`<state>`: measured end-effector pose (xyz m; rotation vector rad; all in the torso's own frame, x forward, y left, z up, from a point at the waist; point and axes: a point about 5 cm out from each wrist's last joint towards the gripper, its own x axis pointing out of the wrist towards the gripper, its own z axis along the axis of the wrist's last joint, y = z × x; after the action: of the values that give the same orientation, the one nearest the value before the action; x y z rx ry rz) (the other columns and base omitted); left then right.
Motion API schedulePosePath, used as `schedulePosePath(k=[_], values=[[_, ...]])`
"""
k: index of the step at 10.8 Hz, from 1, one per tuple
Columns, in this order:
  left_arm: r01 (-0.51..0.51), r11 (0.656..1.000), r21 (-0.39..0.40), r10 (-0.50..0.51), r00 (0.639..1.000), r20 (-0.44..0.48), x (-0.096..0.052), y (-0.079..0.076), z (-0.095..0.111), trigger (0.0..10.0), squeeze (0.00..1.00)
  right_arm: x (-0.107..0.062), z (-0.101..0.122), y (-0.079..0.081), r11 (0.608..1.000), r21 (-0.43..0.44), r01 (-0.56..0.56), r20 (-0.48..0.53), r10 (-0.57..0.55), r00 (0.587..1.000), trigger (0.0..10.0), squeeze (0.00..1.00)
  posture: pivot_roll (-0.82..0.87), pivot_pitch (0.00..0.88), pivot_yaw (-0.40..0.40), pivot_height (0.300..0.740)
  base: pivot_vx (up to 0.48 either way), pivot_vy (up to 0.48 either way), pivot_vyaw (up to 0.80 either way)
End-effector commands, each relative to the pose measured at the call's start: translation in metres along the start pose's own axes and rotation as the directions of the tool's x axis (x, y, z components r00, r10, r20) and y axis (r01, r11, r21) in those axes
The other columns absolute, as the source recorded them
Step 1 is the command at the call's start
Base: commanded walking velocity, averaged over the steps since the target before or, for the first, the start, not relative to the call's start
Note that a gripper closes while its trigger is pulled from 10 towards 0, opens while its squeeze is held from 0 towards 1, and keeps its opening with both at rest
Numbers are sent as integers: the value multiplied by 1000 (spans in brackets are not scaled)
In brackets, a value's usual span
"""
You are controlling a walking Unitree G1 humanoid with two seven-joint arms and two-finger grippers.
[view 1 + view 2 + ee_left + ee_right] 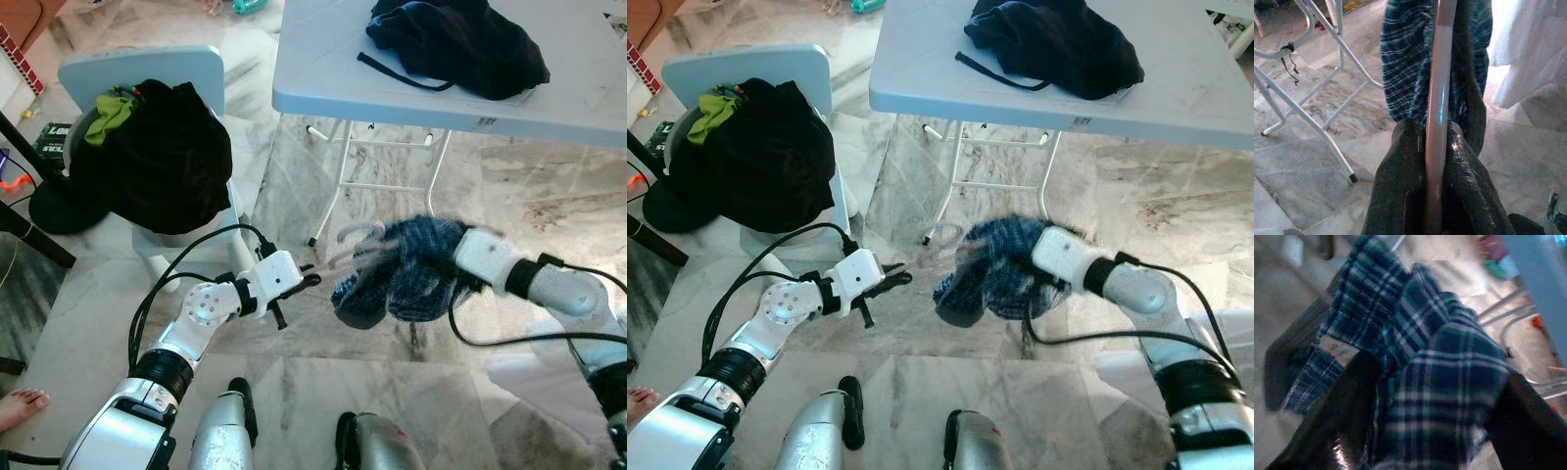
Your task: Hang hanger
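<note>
A pale pink hanger (pixel 345 250) hangs in the air between my two arms, blurred in the eye views. My left gripper (pixel 312 279) is shut on its end, and the rod (pixel 1436 122) runs up between the black fingers (pixel 1400 191). A blue plaid shirt (pixel 407 269) is bunched over the hanger's other side. My right gripper (pixel 1430 396) has its fingers (pixel 1347 401) spread around a fold of that plaid cloth (pixel 1444 382); its tips are buried in the fabric in the eye views.
A white folding table (pixel 323 69) stands ahead with a dark garment (pixel 460 44) on it, its metal legs (pixel 343 176) just beyond the hanger. A pale chair (pixel 196 69) at the left holds a pile of dark clothes (pixel 162 162). A person's bare foot (pixel 20 403) shows at lower left.
</note>
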<state>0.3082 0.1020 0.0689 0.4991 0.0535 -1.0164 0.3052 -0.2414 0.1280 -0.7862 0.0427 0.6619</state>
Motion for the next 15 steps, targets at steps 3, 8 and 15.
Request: schedulePosePath(k=[3, 8, 15], values=[[-16, 1000, 10, 16, 1000, 12, 1, 0, 2, 0, 0, -5, -8, 14, 995, 100, 7, 2, -8, 1000, 10000, 898, -75, 219, -56, 740, 0, 0, 0], [-19, 1000, 14, 18, 999, 26, 4, -1, 5, 0, 0, 0, -19, 24, 984, 156, 81, -71, -70, 995, 0, 0, -81, 221, -64, 740, 0, 0, 0], [1, 1000, 22, -2, 1000, 25, 5, -4, 5, 0, 0, 22, -20, 14, 886, 278, 370, -154, -340, 928, 0, 0, -72, 218, -62, 740, 0, 0, 0]])
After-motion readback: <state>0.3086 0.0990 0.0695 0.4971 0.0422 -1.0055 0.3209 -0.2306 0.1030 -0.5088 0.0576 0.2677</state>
